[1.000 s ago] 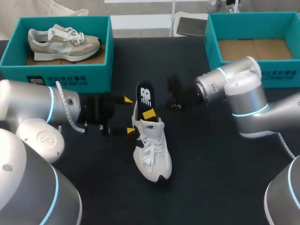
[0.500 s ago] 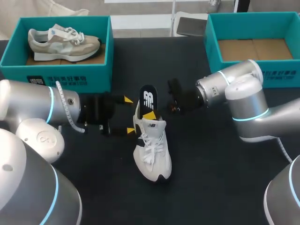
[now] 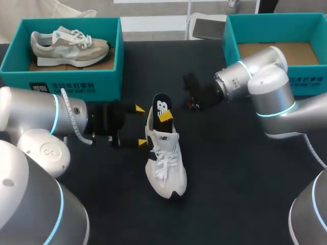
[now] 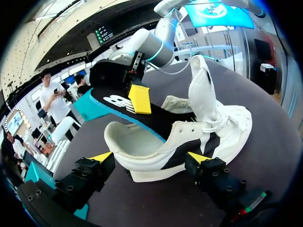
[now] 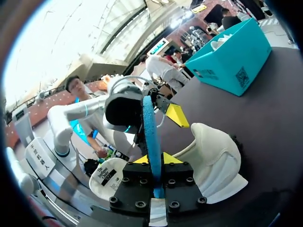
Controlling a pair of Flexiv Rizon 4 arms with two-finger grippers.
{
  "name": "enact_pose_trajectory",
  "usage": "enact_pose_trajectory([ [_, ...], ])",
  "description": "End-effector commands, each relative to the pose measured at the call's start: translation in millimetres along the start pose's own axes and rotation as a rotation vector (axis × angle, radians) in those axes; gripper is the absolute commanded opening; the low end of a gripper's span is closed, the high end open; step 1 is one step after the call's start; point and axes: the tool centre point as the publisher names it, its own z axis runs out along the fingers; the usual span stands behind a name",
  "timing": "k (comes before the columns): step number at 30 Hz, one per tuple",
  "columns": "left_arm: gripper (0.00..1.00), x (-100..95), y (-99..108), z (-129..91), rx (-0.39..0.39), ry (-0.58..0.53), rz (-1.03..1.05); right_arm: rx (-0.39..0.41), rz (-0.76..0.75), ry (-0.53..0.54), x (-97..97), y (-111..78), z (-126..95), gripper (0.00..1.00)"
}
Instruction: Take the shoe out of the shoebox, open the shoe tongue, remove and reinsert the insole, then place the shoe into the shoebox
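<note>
Standing on its sole near the middle of the black worktop [image 3: 230,194], the white shoe [image 3: 164,163] [image 4: 213,123] [image 5: 213,156] points its toe toward the robot and is well apart from both boxes. Its tongue [image 4: 201,90] is lifted up off the opening. The insole [image 3: 160,103] [image 4: 113,100] [image 5: 150,127], black on top and blue underneath, is partly out: its front end is inside the shoe and its heel end rises out past the heel.

The right end effector [image 3: 164,116] [image 5: 155,158] is closed on that raised part, one yellow tip on the black top face and the other on the blue underside.

The left end effector [image 3: 140,125] [image 4: 150,157] is spread wide and holds nothing. Its fingers both stand on the same side of the shoe. One is just beside the shoe's side, the other apart from it.

At the far right sits an empty teal shoebox [image 3: 230,46]. At the far left, a second teal box [image 3: 110,61] holds a tan shoe [image 3: 69,46] standing on its sole
</note>
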Motion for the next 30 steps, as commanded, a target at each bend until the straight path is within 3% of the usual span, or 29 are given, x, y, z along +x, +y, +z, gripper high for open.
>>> enact_pose_trajectory([
  [1,1.00,0.2,-1.1,0.7,-0.006,0.001,0.000,0.003,0.031,0.030,-8.4,-10.5,9.8,0.00],
  [9,1.00,0.2,-1.1,0.7,-0.006,0.001,0.000,0.024,0.107,0.066,-1.8,-30.0,21.4,0.00],
  [14,1.00,0.2,-1.1,0.7,-0.006,0.001,0.000,0.024,0.109,0.055,-1.4,-26.9,19.4,0.01],
  [16,1.00,0.2,-1.1,0.7,-0.006,0.001,0.000,0.023,0.097,0.045,-2.1,-23.5,16.8,0.24],
  [18,1.00,0.2,-1.1,0.7,-0.006,0.001,0.000,0.021,0.085,0.036,-1.0,-17.6,14.4,0.35],
  [25,1.00,0.2,-1.1,0.7,-0.006,0.001,0.000,0.040,0.052,0.013,1.0,-2.4,4.0,0.42],
  [30,1.00,0.2,-1.1,0.7,-0.006,0.001,0.000,0.044,0.039,0.009,-6.5,1.4,-0.8,0.38],
])
